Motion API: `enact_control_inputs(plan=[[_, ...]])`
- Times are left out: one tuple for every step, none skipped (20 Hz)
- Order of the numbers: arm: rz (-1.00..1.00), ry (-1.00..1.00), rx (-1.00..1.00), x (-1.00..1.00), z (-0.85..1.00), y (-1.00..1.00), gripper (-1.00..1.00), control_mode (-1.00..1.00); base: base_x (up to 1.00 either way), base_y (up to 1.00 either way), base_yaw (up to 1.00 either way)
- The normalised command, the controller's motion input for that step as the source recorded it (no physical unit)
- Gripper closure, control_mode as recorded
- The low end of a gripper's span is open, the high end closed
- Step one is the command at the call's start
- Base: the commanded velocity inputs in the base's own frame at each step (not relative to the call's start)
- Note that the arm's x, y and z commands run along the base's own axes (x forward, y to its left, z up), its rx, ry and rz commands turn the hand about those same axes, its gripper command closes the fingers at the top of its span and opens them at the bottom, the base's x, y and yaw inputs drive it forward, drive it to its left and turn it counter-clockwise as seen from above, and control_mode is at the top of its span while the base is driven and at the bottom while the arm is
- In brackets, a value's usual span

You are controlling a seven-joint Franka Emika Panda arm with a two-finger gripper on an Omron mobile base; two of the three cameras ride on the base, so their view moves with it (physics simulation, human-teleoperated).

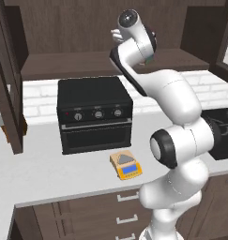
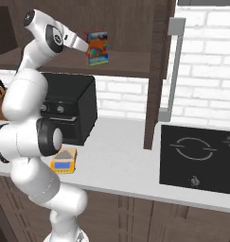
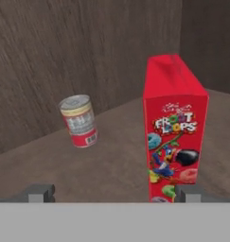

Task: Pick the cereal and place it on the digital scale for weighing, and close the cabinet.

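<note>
Jaws of the gripper (image 3: 114, 193) stand wide and empty at the frame's bottom, probably to straddle the cereal (image 3: 175, 130), upright at right on the cabinet (image 2: 130, 66) shelf; can (image 3: 79, 121) at left.

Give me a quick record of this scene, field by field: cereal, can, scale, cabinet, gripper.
cereal: red box upright on the cabinet shelf
can: red-labelled can on the same shelf, apart from the box
scale: digital scale on the counter before the toaster oven, plate bare
cabinet: cabinet open
gripper: gripper facing the shelf, jaws open, holding nothing
</note>
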Motion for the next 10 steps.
enact_control_inputs(plan=[[0.0, 0.0, 0.0, 0.11, 0.0, 0.0, -1.0, -1.0, 0.0, 0.0, 0.0], [0.0, 0.0, 0.0, 0.21, 0.0, 0.0, -1.0, -1.0, 0.0, 0.0, 0.0], [0.0, 0.0, 0.0, 0.27, 0.0, 0.0, -1.0, -1.0, 0.0, 0.0, 0.0], [0.0, 0.0, 0.0, 0.26, 0.0, 0.0, -1.0, -1.0, 0.0, 0.0, 0.0], [0.0, 0.0, 0.0, 0.29, 0.0, 0.0, -1.0, -1.0, 0.0, 0.0, 0.0], [0.0, 0.0, 0.0, 0.28, 0.0, 0.0, -1.0, -1.0, 0.0, 0.0, 0.0], [0.0, 0.0, 0.0, 0.25, 0.0, 0.0, -1.0, -1.0, 0.0, 0.0, 0.0], [0.0, 0.0, 0.0, 0.24, 0.0, 0.0, -1.0, -1.0, 0.0, 0.0, 0.0], [0.0, 0.0, 0.0, 0.24, 0.0, 0.0, -1.0, -1.0, 0.0, 0.0, 0.0], [0.0, 0.0, 0.0, 0.19, 0.0, 0.0, -1.0, -1.0, 0.0, 0.0, 0.0]])
